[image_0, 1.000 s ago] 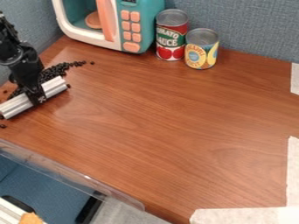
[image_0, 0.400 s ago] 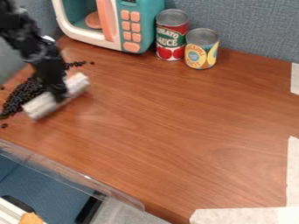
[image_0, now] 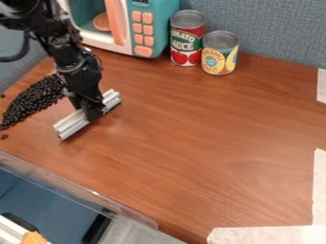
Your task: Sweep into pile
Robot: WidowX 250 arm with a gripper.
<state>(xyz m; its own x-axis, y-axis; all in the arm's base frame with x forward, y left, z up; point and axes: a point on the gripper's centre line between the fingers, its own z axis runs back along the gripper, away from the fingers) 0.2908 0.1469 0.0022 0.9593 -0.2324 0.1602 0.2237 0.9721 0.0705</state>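
Gripper (image_0: 94,113) clamps a silver bar (image_0: 71,125) near the black pieces (image_0: 33,98); the taller can (image_0: 186,43) wears a printed red-and-green label, the shorter can (image_0: 219,58) a printed yellow-and-blue one.

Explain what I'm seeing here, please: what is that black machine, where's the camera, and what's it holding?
That's a black jointed robot arm, a machine that handles things. A fixed camera looks down at a slant, and the arm comes in from the upper left. Its end effector, the grasping part, grips a grooved silver bar, apparently as a sweeping tool. Beside the bar, toward the picture's left, lies an elongated heap of small black pieces on the brown wood-grain tabletop. Behind stand a teal-and-white toy microwave, a red-and-green labelled can and a shorter, yellow-and-blue labelled can.
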